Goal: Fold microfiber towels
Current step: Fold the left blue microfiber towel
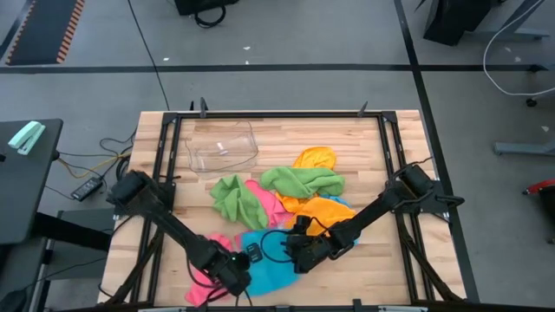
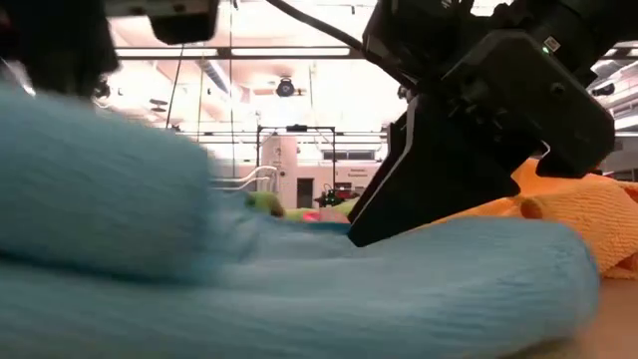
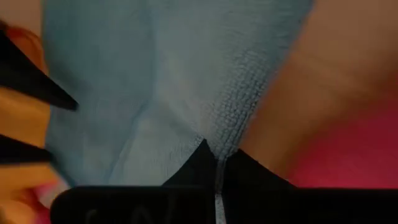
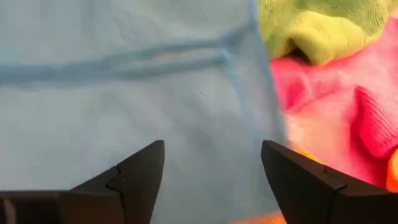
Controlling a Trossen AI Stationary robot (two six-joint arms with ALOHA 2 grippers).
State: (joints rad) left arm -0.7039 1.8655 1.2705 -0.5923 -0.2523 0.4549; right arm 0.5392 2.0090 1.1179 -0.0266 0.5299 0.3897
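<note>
At the counter's (image 1: 364, 147) six o'clock edge, the left end effector (image 3: 216, 163) pinches the sky-blue towel's (image 1: 269, 264) corner, while the right end effector (image 4: 211, 171), jaws apart, hovers over its two o'clock side.

Grey floor (image 1: 286, 35) surrounds the wooden table (image 1: 373, 143); bright ceiling lights (image 2: 286, 88).

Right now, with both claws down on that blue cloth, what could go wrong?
The left gripper has pinched only the edge of the sky blue towel, so it might slip free when lifted. The right gripper hangs open above the same towel. The pink towel lies right beside it and could get dragged along.
</note>
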